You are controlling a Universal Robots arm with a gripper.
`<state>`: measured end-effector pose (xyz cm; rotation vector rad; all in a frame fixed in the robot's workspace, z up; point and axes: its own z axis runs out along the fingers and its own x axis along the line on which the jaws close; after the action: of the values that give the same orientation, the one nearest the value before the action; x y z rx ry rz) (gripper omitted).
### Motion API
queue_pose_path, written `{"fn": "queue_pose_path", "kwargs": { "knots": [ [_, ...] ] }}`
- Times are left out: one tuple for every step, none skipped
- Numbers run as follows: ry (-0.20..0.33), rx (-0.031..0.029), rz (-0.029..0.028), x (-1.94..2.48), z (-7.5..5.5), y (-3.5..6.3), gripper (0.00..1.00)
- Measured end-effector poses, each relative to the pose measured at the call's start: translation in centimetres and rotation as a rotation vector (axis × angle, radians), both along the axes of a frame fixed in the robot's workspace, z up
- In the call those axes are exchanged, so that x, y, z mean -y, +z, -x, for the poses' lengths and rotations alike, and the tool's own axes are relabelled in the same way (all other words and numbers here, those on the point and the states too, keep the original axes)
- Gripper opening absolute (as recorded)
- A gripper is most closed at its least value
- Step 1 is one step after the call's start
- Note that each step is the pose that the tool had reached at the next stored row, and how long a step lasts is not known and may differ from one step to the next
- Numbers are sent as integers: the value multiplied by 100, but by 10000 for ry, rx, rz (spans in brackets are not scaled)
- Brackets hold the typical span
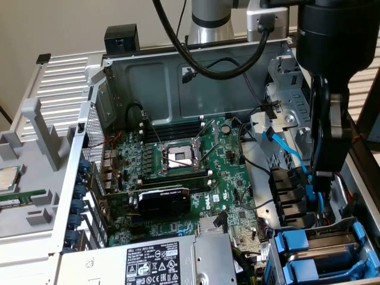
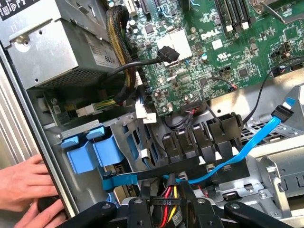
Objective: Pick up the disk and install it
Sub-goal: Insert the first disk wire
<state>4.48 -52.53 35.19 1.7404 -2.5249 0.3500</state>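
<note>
Disk (image 1: 294, 242): bright blue plastic front w/ a strip of silver drive body behind it, seated in the drive bay at the PC case (image 1: 148, 77) corner, next to the PSU box (image 1: 214, 255). A second blue carrier (image 1: 297, 272) sits right beside it, touching or nearly so; can't say for sure which of the two is the task's one. Its label can't be read, as most of the drive top is hidden inside the bay. Robot's hand (image 1: 323, 173) hangs over the black cable guides (image 1: 288, 190) near that bay, fingers at a middling gap, nothing held. In the wrist view the hand (image 2: 164, 204) frames a red/yellow wire bundle (image 2: 172, 192); contact unclear. Person's hand (image 2: 23, 185) rests at the case edge, cut off. Surface under the case is mostly hidden. Grey plastic tray (image 1: 35, 148) w/ a CPU chip (image 1: 6, 178) lies at the exterior view's left, w/ a beige wall (image 1: 59, 24) behind.
</note>
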Motion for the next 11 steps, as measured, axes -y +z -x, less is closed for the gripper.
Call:
{"fn": "queue_pose_path", "kwargs": {
  "knots": [
    [-48,6,45,0,0,3,35],
    [-91,16,68,0,0,5,35],
    [-124,27,71,1,0,5,35],
    [-151,34,73,1,-1,6,35],
    [-184,40,73,1,-2,6,35],
    [-242,45,73,0,-2,6,35],
    [-314,47,73,0,-2,6,35],
    [-393,54,74,0,-3,6,35],
    [-465,60,75,0,-3,6,35],
    [-524,75,74,1,-3,6,35],
    [-586,100,74,1,-3,5,35]
  ]
}}
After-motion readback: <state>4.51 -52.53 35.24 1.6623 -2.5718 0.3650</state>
